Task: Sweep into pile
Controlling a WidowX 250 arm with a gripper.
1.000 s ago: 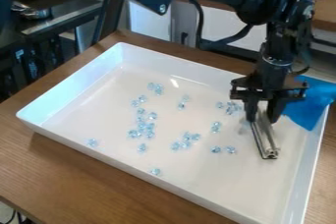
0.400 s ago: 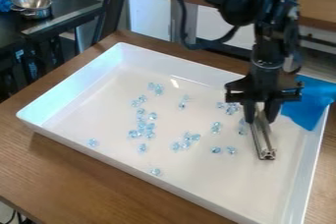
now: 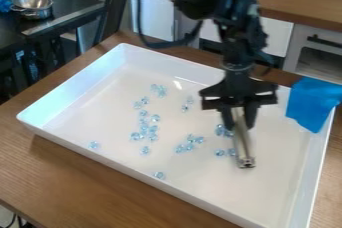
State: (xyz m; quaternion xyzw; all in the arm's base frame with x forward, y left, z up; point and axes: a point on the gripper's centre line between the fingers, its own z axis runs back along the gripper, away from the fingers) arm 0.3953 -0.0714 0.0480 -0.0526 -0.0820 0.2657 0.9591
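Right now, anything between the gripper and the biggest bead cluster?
Only beads: a few right by the bar in the gripper, then a small group partway to the big cluster. Nothing else visible in the way on the tray.

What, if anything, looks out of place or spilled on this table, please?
The blue cloth over the far-right corner of the white tray looks out of place, since it hides the rim there. The glassy blue beads lie scattered inside, which fits a sweeping task.
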